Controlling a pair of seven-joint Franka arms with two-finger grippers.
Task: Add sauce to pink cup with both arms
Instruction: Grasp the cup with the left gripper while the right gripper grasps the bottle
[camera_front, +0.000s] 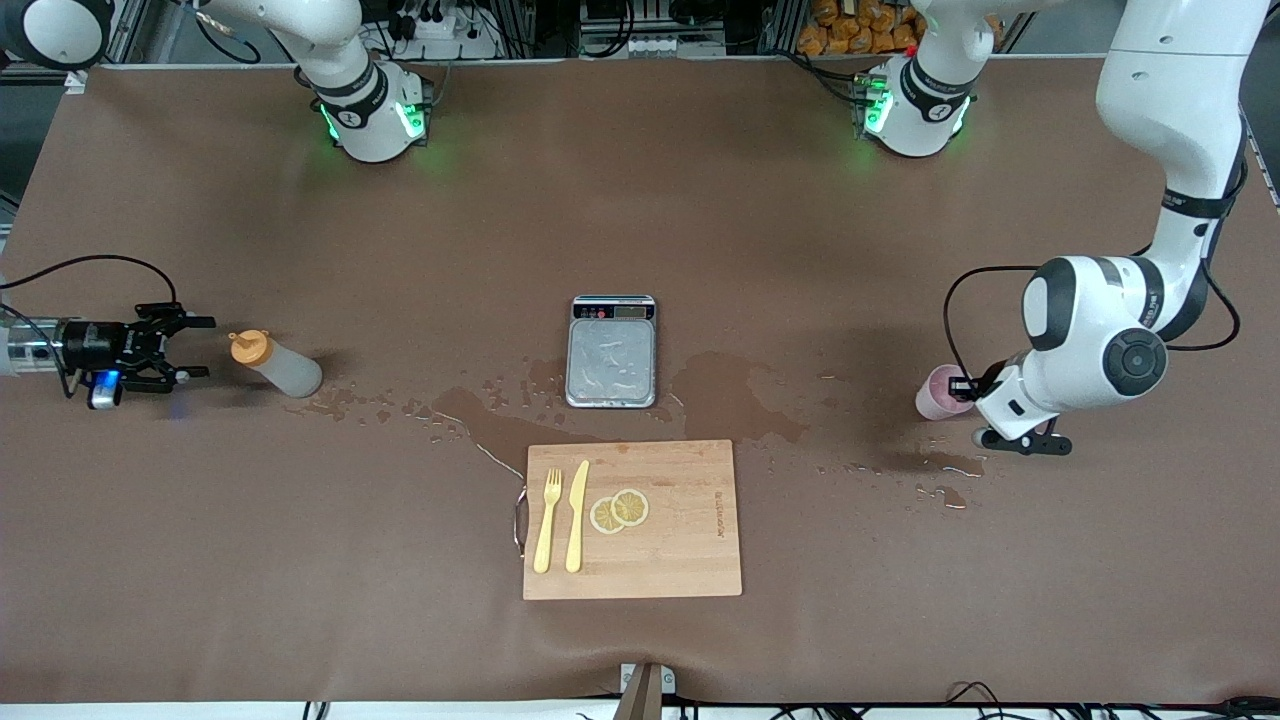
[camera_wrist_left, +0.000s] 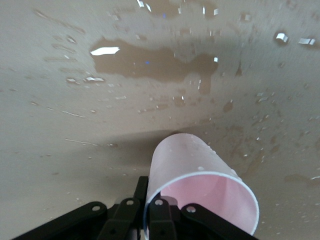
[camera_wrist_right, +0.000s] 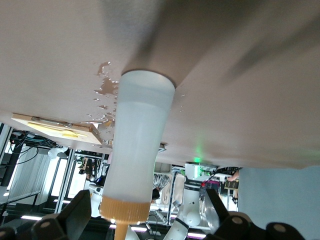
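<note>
The sauce bottle (camera_front: 275, 364), whitish with an orange cap, stands on the table near the right arm's end. My right gripper (camera_front: 205, 347) is level with the cap and open, just short of it. In the right wrist view the bottle (camera_wrist_right: 140, 150) stands between the spread fingers (camera_wrist_right: 75, 215), untouched. The pink cup (camera_front: 938, 392) is near the left arm's end of the table. My left gripper (camera_front: 963, 386) is shut on its wall. In the left wrist view one finger (camera_wrist_left: 162, 217) is inside the rim and the other is outside the cup (camera_wrist_left: 200, 175).
A steel scale (camera_front: 612, 350) sits mid-table. Nearer the front camera lies a wooden cutting board (camera_front: 690, 540) with a yellow fork (camera_front: 547, 520), a yellow knife (camera_front: 577, 515) and lemon slices (camera_front: 620, 510). Wet puddles (camera_front: 500, 420) spread across the cloth between bottle and cup.
</note>
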